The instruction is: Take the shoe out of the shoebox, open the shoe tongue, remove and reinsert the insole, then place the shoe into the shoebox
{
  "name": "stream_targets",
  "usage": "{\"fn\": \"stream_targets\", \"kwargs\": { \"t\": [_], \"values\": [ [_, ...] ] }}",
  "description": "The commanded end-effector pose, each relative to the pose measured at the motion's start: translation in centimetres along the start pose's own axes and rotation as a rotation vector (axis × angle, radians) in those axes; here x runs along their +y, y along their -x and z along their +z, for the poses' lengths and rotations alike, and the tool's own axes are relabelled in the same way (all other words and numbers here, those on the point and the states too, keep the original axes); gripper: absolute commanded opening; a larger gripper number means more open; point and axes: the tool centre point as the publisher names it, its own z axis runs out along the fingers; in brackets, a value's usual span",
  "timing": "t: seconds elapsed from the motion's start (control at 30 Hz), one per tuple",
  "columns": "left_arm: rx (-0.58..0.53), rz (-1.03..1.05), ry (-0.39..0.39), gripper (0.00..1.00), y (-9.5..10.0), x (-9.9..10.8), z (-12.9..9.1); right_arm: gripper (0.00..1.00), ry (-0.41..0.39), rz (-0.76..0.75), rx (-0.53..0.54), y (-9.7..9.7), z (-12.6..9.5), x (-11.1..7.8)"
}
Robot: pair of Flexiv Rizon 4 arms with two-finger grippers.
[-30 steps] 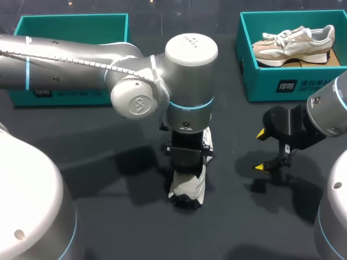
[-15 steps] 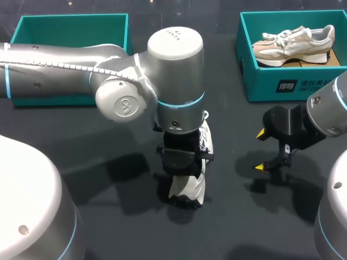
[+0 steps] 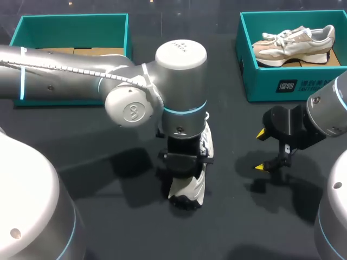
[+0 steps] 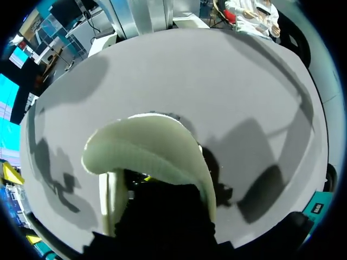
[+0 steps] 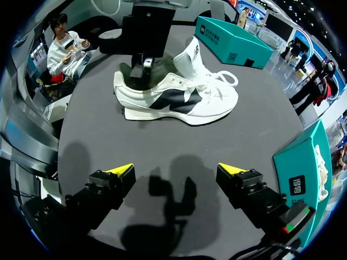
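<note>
A white shoe (image 3: pixel 191 187) with a dark side patch (image 5: pixel 179 100) lies on the black table, its tongue standing up. My left arm comes across to the middle. Its gripper (image 3: pixel 185 165) points down at the shoe's heel and is shut on the pale green insole (image 4: pixel 152 146), which curves up ahead of the gripper (image 4: pixel 145 181). From the right wrist view the insole (image 5: pixel 129 73) sticks out of the heel under that gripper (image 5: pixel 142 64). My right gripper (image 3: pixel 265 150) hangs open to the right of the shoe, apart from it, with nothing between its fingers (image 5: pixel 176 170).
A teal shoebox (image 3: pixel 282 86) at the back right holds a beige shoe (image 3: pixel 295 44). A second teal box (image 3: pixel 70 24) stands at the back left. Bare table lies between the white shoe and my right gripper.
My left arm's wrist swung a little to the left and came back, with the gripper staying at the shoe's heel. The shoe and the right arm have not moved.
</note>
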Motion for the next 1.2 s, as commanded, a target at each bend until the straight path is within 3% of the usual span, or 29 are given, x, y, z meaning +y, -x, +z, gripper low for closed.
{"fn": "stream_targets", "kwargs": {
  "t": [0.03,0.2,0.6,1.1,1.13,1.2],
  "values": [
    [0.01,-0.021,0.032,0.0,0.0,1.5,0.2,1.0,-0.001,-0.001,-0.003,-0.2,0.0,0.0],
    [0.0,-0.038,0.057,0.0,0.0,2.7,-1.3,1.0,-0.001,-0.001,-0.003,-0.2,0.0,0.0],
    [-0.032,0.055,0.126,0.0,0.6,0.2,-5.0,1.0,-0.001,-0.001,-0.003,-0.2,0.0,0.0],
    [0.018,0.066,0.197,0.0,1.2,2.8,-6.9,1.0,-0.001,-0.001,-0.003,-0.2,0.0,0.0],
    [0.015,0.063,0.195,0.01,1.2,2.9,-6.9,1.0,-0.001,-0.001,-0.003,-0.2,0.0,0.0],
    [0.015,0.056,0.2,0.16,1.2,3.2,-6.9,1.0,-0.001,-0.001,-0.003,-0.2,0.0,0.0]
  ]
}}
